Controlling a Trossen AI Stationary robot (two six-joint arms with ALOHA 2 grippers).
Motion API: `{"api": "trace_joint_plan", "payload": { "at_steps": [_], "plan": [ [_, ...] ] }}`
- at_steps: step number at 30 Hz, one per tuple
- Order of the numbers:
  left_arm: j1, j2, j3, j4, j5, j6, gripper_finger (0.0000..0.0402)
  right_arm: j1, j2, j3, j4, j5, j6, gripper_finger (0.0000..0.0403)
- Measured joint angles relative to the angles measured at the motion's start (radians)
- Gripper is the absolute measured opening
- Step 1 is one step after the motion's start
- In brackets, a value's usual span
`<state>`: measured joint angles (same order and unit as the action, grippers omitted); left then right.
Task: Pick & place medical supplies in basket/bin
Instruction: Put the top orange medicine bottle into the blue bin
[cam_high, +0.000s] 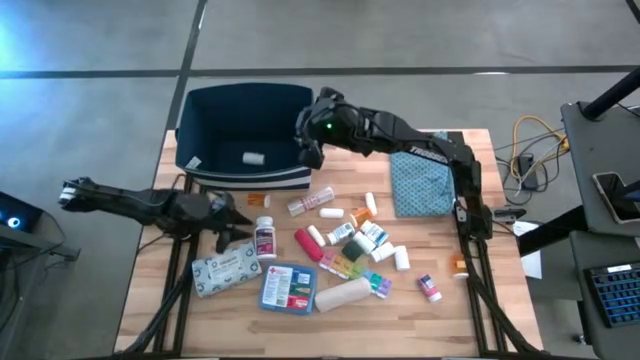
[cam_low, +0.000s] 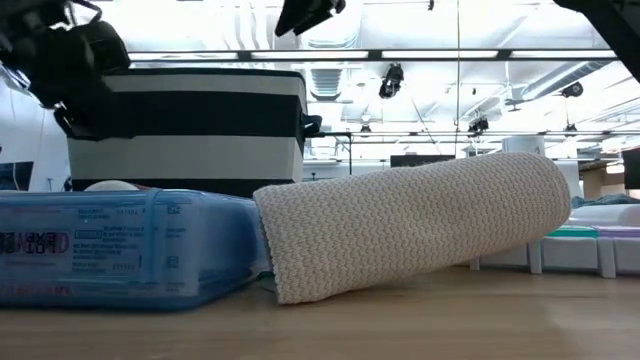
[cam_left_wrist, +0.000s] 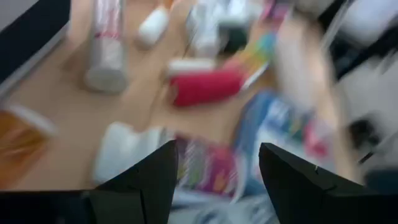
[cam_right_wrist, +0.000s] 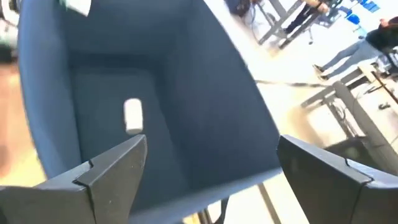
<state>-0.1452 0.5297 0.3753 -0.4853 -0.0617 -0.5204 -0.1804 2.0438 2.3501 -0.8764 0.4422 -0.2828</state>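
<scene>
The dark navy bin (cam_high: 245, 125) stands at the table's far left with one small white bottle (cam_high: 254, 157) lying on its floor; the bottle also shows in the right wrist view (cam_right_wrist: 133, 115). My right gripper (cam_high: 308, 142) is open and empty above the bin's right wall. My left gripper (cam_high: 238, 227) is open above the table, near the bin's front. A white pill bottle with a red label (cam_high: 264, 238) lies just ahead of its fingers, apart from them. More supplies lie scattered right of it: a red tube (cam_high: 307, 245), a rainbow pill organizer (cam_high: 355, 270) and a beige bandage roll (cam_high: 343, 294).
A grey packet (cam_high: 225, 270) and a blue-red flat box (cam_high: 288, 287) lie near the table's front edge. A teal patterned pouch (cam_high: 420, 183) lies at the right. In the low view the bandage roll (cam_low: 410, 225) leans on the pill organizer.
</scene>
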Motion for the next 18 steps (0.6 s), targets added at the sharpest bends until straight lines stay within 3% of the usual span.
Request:
{"api": "trace_joint_plan", "payload": {
  "at_steps": [2, 8, 13, 18],
  "plan": [
    [-0.001, 0.075, 0.038, -0.073, -0.045, 0.127, 0.0205, 0.0, 0.0, 0.0, -0.036, 0.01, 0.027, 0.035],
    [0.0, 0.343, 0.078, -0.066, -0.336, 0.313, 0.0205, -0.003, 0.0, -0.001, -0.101, 0.047, 0.128, 0.0342],
    [0.0, 0.557, 0.13, -0.077, -0.629, 0.325, 0.0205, -0.003, 0.0, -0.001, -0.116, 0.06, 0.141, 0.0334],
    [0.0, 0.717, 0.198, -0.075, -0.68, 0.326, 0.0205, -0.002, 0.0, -0.001, -0.121, 0.059, 0.153, 0.033]
  ]
}}
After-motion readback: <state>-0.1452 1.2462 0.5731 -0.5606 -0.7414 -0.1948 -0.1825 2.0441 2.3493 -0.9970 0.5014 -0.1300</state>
